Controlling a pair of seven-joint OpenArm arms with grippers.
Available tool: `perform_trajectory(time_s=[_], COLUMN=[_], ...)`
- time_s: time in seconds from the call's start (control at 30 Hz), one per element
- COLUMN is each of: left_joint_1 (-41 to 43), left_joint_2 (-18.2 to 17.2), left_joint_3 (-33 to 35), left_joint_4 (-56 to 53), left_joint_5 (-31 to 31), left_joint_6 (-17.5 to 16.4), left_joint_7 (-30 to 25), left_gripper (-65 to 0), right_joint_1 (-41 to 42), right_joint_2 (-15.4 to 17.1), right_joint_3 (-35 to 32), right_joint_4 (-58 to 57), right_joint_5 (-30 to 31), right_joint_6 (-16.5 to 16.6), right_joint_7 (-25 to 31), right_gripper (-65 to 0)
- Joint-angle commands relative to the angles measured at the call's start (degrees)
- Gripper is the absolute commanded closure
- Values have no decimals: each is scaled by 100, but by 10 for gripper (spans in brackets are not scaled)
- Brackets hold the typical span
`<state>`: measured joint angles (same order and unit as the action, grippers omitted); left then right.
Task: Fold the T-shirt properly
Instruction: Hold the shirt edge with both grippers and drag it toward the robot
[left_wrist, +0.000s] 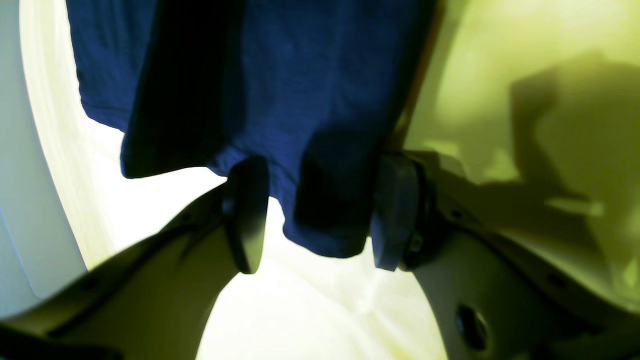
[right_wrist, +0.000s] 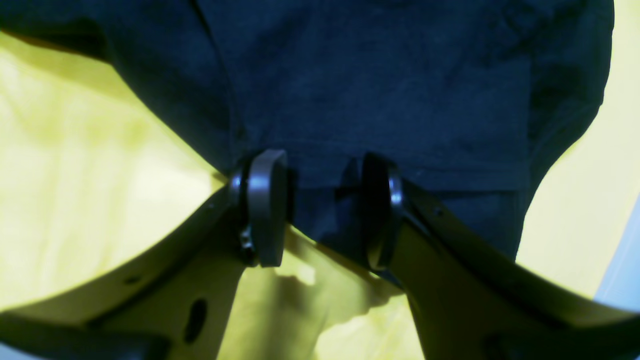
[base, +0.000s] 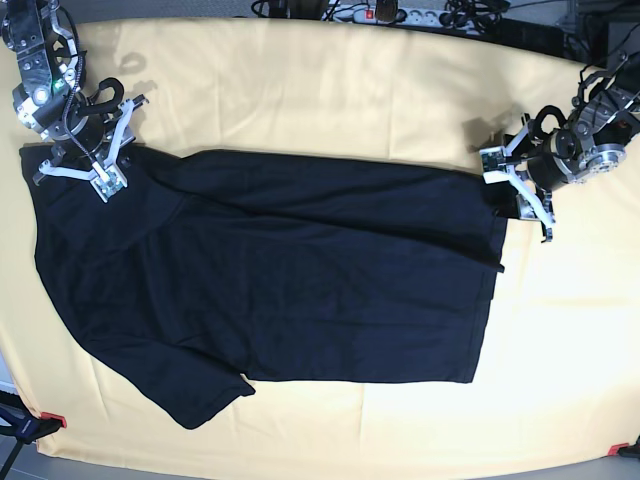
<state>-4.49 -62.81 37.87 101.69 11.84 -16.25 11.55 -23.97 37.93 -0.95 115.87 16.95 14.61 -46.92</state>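
Yellow cloth (base: 300, 90) under T-shirt (base: 270, 290)

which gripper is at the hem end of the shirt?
The left gripper, at the T-shirt's straight hem corner. The right gripper sits at the shoulder end, beside the sleeve.

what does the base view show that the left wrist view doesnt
Only the base view shows the whole T-shirt spread out, the right gripper at its other end, and power strips beyond the table. Only the left wrist view shows a cloth fold lying between the left gripper's parted pads. Both show the yellow cloth.
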Motion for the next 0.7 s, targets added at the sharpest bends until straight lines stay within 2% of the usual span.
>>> perform_trajectory(time_s=[0.0, 0.1, 0.13, 0.27, 0.3, 0.47, 0.6, 0.67], left_joint_1=[-46, -46, -48, -48, -48, -48, -48, -48], left_joint_2=[-74, 24, 50, 142, 155, 153, 153, 153], left_joint_3=[-46, -46, -46, -46, -46, -48, -46, -48], left_joint_4=[-22, -72, -72, -68, -68, -68, -68, -57], left_joint_5=[13, 13, 13, 13, 13, 15, 15, 15], left_joint_6=[35, 35, 42, 57, 81, 420, 446, 446], left_joint_7=[-2, -7, -4, 2, 4, 79, 87, 87], left_gripper=[-329, -322, -292, -30, 0, 0, 0, 0], right_joint_1=[35, 33, 35, 33, 33, 33, 31, 31], right_joint_2=[94, 92, 92, 94, 94, 94, 96, 96], right_joint_3=[59, 57, 57, 59, 57, 57, 57, 57], right_joint_4=[103, 103, 103, 103, 103, 103, 103, 103], right_joint_5=[-39, -39, -39, -39, -42, -114, -918, -1110], right_joint_6=[-24, -24, -24, -24, -24, -22, 13, 181], right_joint_7=[122, 122, 122, 122, 122, 122, 83, -66], right_gripper=[-273, -273, -273, -273, -273, -272, -272, -273])
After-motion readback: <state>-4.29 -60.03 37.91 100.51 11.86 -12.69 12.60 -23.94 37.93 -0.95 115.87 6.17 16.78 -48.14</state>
